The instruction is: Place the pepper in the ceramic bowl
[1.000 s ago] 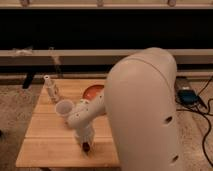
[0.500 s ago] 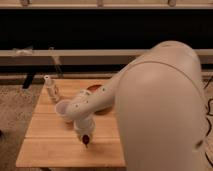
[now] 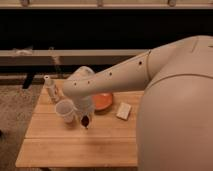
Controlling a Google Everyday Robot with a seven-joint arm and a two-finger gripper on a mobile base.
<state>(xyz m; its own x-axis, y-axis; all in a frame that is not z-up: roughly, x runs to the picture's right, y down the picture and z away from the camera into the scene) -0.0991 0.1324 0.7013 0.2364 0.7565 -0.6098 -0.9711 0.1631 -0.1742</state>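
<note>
Claw [image 3: 85, 121] hangs over the tabletop [image 3: 75, 145], at the end of the pale arm [image 3: 115, 77] that reaches in from the right. A small dark red thing sits at its tip, most likely the pepper [image 3: 85, 121]; claw seems closed on it, pepper on the wood or clear of it, cannot tell which.

Just left of the claw, near touching: cup [image 3: 65, 110]. Right and a little farther off: bowl [image 3: 102, 101], orange, partly hidden behind the arm. Beyond the bowl to the right, a small pale block [image 3: 123, 110]. Far left corner: a white bottle [image 3: 50, 87].

Step in hand, by my reading: carry, pepper gripped and not yet in the bowl.

Next move calls for a short shift right and away, then release over the bowl's middle. Watch the cup: a swing could knock it.
</note>
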